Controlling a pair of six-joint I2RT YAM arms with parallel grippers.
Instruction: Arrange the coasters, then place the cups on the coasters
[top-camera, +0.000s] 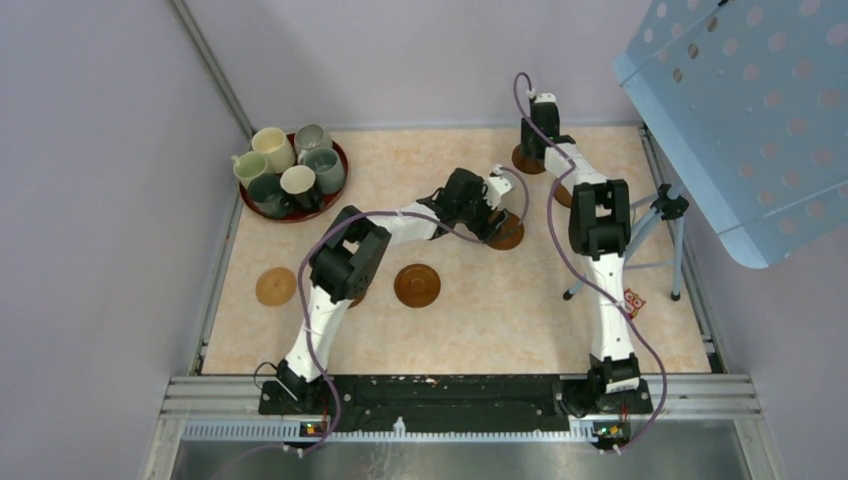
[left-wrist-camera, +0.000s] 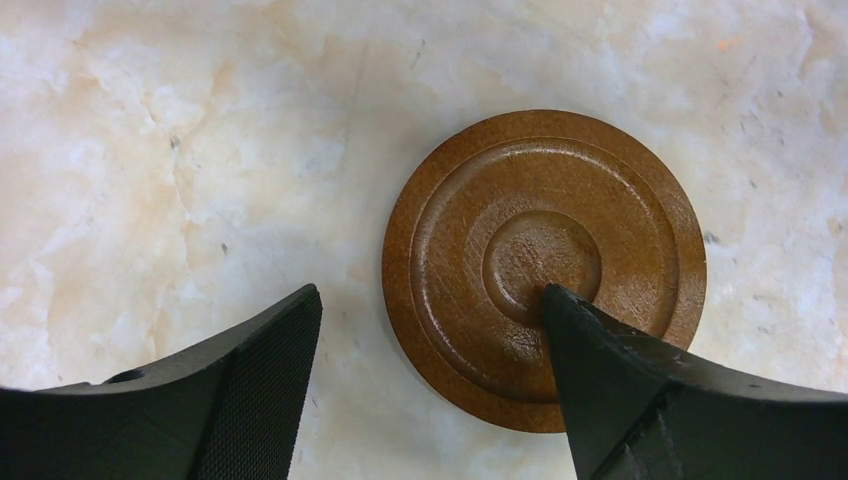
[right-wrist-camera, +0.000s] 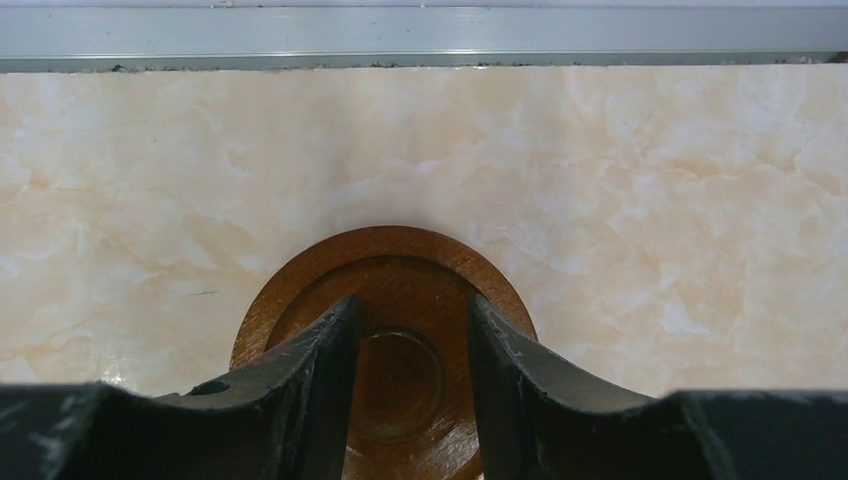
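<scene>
Several cups (top-camera: 299, 181) stand together on a dark red tray (top-camera: 339, 186) at the back left. A light tan coaster (top-camera: 276, 286) and a brown coaster (top-camera: 417, 285) lie at front left, with another coaster (top-camera: 357, 299) half hidden under the left arm. My left gripper (left-wrist-camera: 430, 290) is open low over a brown coaster (left-wrist-camera: 520, 200). Its right fingertip (left-wrist-camera: 575, 320) is over the disc's centre, and its left finger is over bare table. My right gripper (right-wrist-camera: 413, 300) hangs at the back over another coaster (right-wrist-camera: 400, 265), jaws narrowly apart astride its centre dip. One more coaster (top-camera: 562, 196) peeks out beside the right arm.
A tripod (top-camera: 655, 232) stands on the table's right side under a tilted blue perforated panel (top-camera: 740, 110). A small brown-and-white object (top-camera: 632, 302) lies near the right arm. A metal rail (right-wrist-camera: 420, 45) runs along the far table edge, close beyond the right gripper.
</scene>
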